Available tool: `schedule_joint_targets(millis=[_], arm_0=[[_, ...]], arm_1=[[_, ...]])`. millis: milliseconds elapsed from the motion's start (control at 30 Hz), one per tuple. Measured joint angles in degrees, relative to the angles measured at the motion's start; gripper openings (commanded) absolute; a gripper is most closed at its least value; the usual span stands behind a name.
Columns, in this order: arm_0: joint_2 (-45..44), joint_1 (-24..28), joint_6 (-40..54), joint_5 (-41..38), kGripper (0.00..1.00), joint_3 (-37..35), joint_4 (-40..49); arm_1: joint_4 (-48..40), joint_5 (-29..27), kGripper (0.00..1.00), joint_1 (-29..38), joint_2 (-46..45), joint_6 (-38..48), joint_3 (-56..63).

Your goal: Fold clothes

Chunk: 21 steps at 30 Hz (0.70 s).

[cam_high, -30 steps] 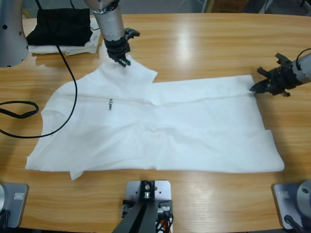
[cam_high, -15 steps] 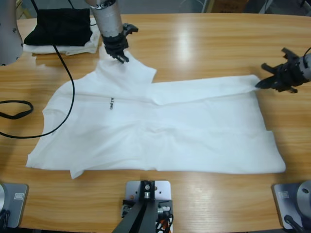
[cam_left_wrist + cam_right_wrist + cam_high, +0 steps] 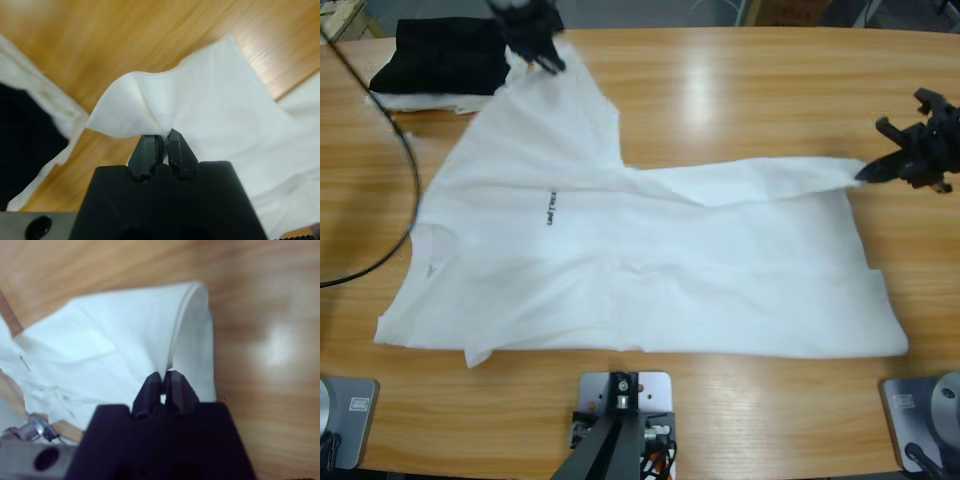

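Note:
The clothes, a white T-shirt [image 3: 650, 270], lie spread across the table in the high view with a tiny dark logo [image 3: 550, 208] on the chest. My left gripper [image 3: 542, 55] is at the top left, shut on a sleeve and holding it raised off the table. Along that gripper's wrist view the white cloth [image 3: 200, 95] bunches into the shut left gripper [image 3: 162, 142]. My right gripper [image 3: 868, 174] is at the right edge, shut on the shirt's far hem corner. In its wrist view the cloth [image 3: 125, 340] rises from the shut right gripper [image 3: 162, 381].
A black folded garment [image 3: 442, 52] lies on white cloth at the table's top left corner, right beside the left gripper. A black cable [image 3: 408, 170] curves over the table's left side. Bare wood [image 3: 740, 90] shows behind the shirt and along the front edge.
The left gripper has risen and moved toward the top left, pulling the sleeve up and stretching the shirt's shoulder. The right gripper has drawn the hem corner further right.

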Motion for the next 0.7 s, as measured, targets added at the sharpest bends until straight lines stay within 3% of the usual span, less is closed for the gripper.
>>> schedule_joint_targets(millis=[233, 533, 700], arm_0=[[-10.54, -3.24, -1.05, -0.81, 0.0, 8.1, 0.15], [-20.01, -6.28, -2.14, -2.37, 0.0, 32.71, 0.46], [-26.59, -6.33, -2.45, -2.37, 0.0, 41.73, -0.54]], arm_1=[[5.2, 1.11, 0.0, 0.0, -1.12, -0.42, -0.02], [9.03, 1.49, 0.0, 0.0, -5.38, -1.24, -0.02], [12.42, 1.49, 0.0, 0.27, -5.95, -1.36, -0.07]])
